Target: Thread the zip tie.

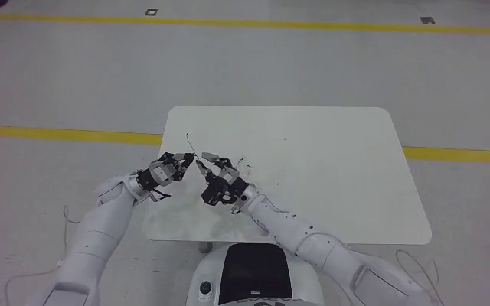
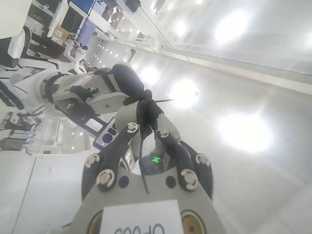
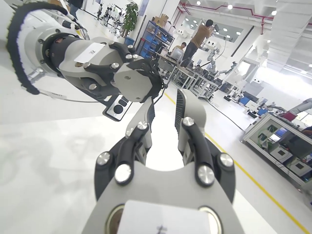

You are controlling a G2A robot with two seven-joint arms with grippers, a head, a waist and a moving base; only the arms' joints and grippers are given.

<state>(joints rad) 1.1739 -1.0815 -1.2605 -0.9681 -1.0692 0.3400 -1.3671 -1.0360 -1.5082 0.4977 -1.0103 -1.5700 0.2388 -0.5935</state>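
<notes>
The black zip tie [image 2: 141, 147] is being pinched between the closed jaws of the left gripper [image 2: 146, 115] above the table [image 1: 321, 153]. The right gripper [image 3: 165, 103] is being held open just beside it. Threading is being judged unfinished, as no closed loop can be made out. White labels [image 3: 89, 52] are being carried on both grippers, and their print is being left unread.

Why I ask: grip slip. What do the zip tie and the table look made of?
Zip tie: thin black strap, gently curved in the left claw, so probably flexible plastic such as nylon. Table: smooth white top with low sheen, perhaps laminate or painted board; cannot tell which.
</notes>
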